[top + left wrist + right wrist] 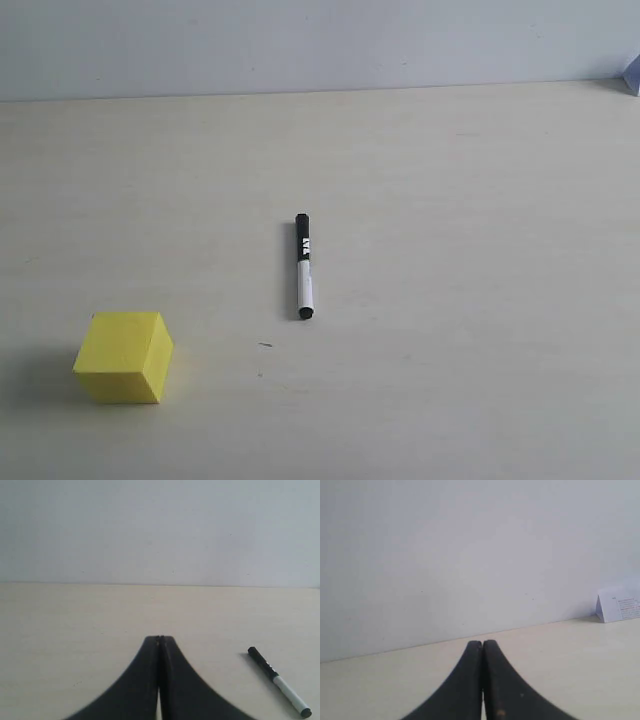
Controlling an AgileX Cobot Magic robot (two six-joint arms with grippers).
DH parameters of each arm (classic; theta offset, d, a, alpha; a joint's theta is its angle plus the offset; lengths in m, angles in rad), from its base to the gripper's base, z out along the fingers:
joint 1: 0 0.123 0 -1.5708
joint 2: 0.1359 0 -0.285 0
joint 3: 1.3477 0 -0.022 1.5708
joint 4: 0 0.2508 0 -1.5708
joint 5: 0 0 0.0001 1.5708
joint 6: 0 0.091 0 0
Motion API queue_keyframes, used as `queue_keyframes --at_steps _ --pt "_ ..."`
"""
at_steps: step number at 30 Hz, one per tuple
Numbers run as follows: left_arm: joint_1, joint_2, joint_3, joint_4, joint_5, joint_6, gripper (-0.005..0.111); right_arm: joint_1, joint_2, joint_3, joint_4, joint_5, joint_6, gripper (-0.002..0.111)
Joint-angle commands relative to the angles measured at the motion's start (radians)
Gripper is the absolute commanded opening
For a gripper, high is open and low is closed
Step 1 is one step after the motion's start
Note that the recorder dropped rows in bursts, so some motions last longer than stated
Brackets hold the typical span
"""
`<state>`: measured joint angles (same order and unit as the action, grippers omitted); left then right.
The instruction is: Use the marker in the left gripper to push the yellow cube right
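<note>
Pale cream counter (450, 400), matte and faintly grained, meeting a blank grey-white wall (300, 40) along a straight seam; even light, soft shadows. Far off at the back right corner, a small folded white card (620, 607) with fine print, set by the wall and out of the way. Near the middle of the counter, the marker (304, 266), lying flat and loose, black cap half toward the wall, white barrel and black end toward the near side. Not in any grip, so probably laid out for pickup. Well apart from it, toward the near left, the yellow cube (122, 357), sitting square on one face with open counter to its right, likely room enough for a push that way. Left claw (160, 639) pinched fully together on nothing, looking along bare counter with the marker off to one side of its tips. Right claw (482, 642) likewise closed and empty, facing the wall. By the look of it, task not yet begun: needs the left claw spread and brought over the marker first, then the pen carried round to the cube's left face.
</note>
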<state>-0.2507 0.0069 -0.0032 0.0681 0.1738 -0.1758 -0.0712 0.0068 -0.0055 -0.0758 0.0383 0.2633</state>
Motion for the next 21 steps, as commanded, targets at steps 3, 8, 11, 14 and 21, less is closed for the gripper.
queue_keyframes --at_steps 3,8,11,14,21 --pt "0.003 -0.007 0.003 0.012 -0.018 0.018 0.001 0.002 -0.007 0.005 -0.005 -0.011 0.001 0.000" --pt "0.003 -0.007 0.003 -0.044 -0.150 -0.046 0.001 0.002 -0.007 0.005 -0.005 -0.011 0.001 0.000" --pt "0.003 -0.007 0.003 -0.146 -0.185 -0.318 0.001 0.002 -0.007 0.005 -0.002 0.006 0.001 0.000" --pt "0.003 -0.007 0.003 -0.144 -0.268 -0.354 0.001 0.002 -0.007 0.005 -0.002 0.014 0.001 0.000" --pt "0.003 -0.007 0.003 -0.145 -0.361 -0.356 0.001 0.002 -0.007 0.005 -0.002 0.016 0.001 0.000"
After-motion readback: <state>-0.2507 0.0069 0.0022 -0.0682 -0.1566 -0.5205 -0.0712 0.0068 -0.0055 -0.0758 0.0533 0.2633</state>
